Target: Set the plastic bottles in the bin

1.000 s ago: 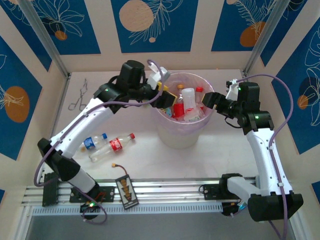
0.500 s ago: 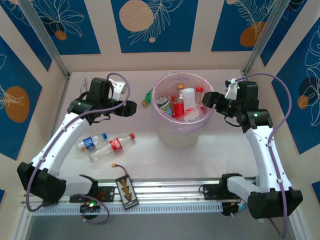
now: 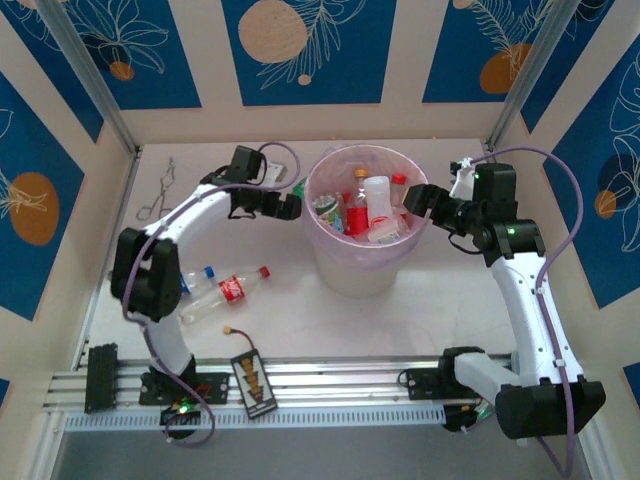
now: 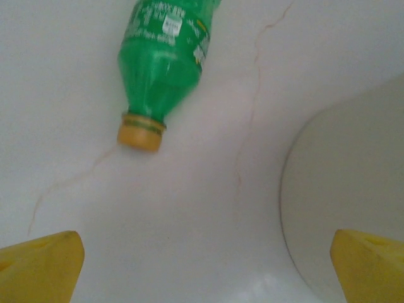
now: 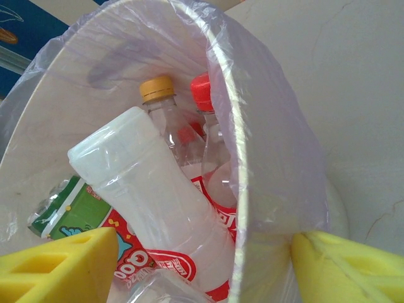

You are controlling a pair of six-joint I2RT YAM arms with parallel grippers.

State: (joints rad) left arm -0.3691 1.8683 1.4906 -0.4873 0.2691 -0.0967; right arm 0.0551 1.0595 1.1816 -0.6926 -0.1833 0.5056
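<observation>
Plastic bottles [image 3: 235, 288]: three on table [image 3: 300, 325], perhaps six in bin [image 3: 365, 272].

The round translucent bin [image 3: 366, 275], lined with a pale lilac bag, stands upright with several clear bottles [image 5: 165, 208] jumbled inside. A green bottle [image 4: 165, 60] lies on its side just left of the bin; a red-labelled bottle [image 3: 232, 289] and a blue-labelled bottle [image 3: 190, 282] lie together farther off the bin's near-left side

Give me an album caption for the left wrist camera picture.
Open left gripper hovers over a green bottle lying beside the bin.
</observation>
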